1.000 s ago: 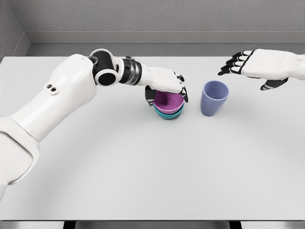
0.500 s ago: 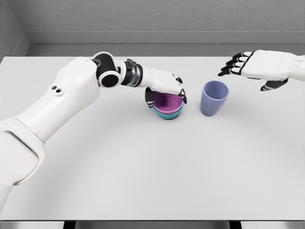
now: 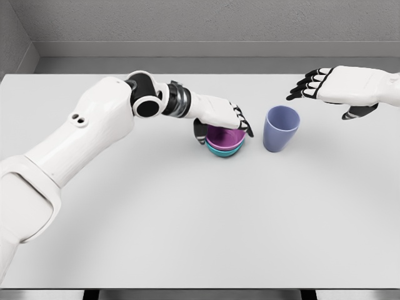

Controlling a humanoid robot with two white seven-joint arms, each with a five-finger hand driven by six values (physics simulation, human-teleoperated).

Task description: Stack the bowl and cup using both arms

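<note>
While the left robot hand is clamping the purple bowl nested in the teal bowl, the upright blue cup is standing just right, nearer the open, hovering right robot hand.

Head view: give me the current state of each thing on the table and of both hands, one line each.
Purple bowl: upright, nested in the teal bowl.
Teal bowl: upright on the table, under the purple bowl.
Blue cup: upright, standing alone right of the bowls, nothing visible inside.
Left hand: over the purple bowl's rim, fingers draped around it; firm grip not confirmable.
Right hand: open, raised above and right of the cup, holding nothing.
</note>
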